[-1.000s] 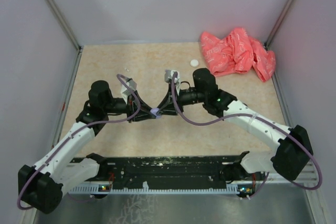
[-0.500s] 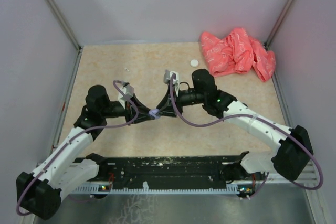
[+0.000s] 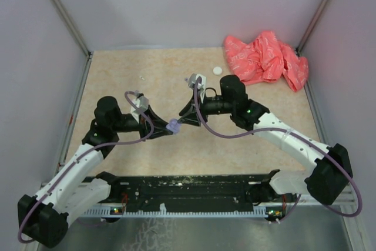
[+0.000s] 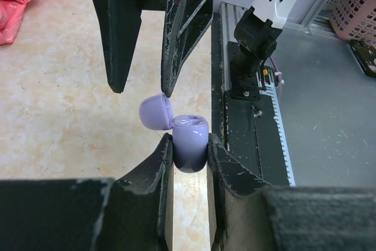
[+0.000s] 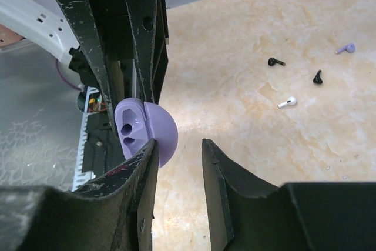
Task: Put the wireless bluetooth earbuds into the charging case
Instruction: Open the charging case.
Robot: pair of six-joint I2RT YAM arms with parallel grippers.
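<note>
**A:** How do the arms sit?

**B:** The left arm (image 3: 76, 168) stretches from its base to the small round lavender plastic charging case (image 4: 190, 152). The right arm (image 3: 288, 139) climbs, folds at the elbow and comes at that case from the opposite side. The two tools face each other tip to tip over the beige speckled bench (image 3: 117, 74).

**A:** And the tools themselves?

**B:** The left tool (image 3: 167, 129) is clenched on the case's body, one finger pressed to each side. The case's domed lid (image 4: 155, 111) stands open, swung toward the right arm, and the two sockets inside show in the right wrist view. The right tool (image 5: 180, 145) is released, its fingers spread. One fingertip (image 5: 150, 148) rests against the lid's dome; the other stands apart from the case.

**A:** Where are the buds?

**B:** They lie loose on the bench, well apart from the case. The right wrist view shows a tiny black earbud (image 5: 275, 62), a second black earbud (image 5: 318, 77), a white earbud (image 5: 287, 103) and a pale purple earbud (image 5: 346, 48).
</note>
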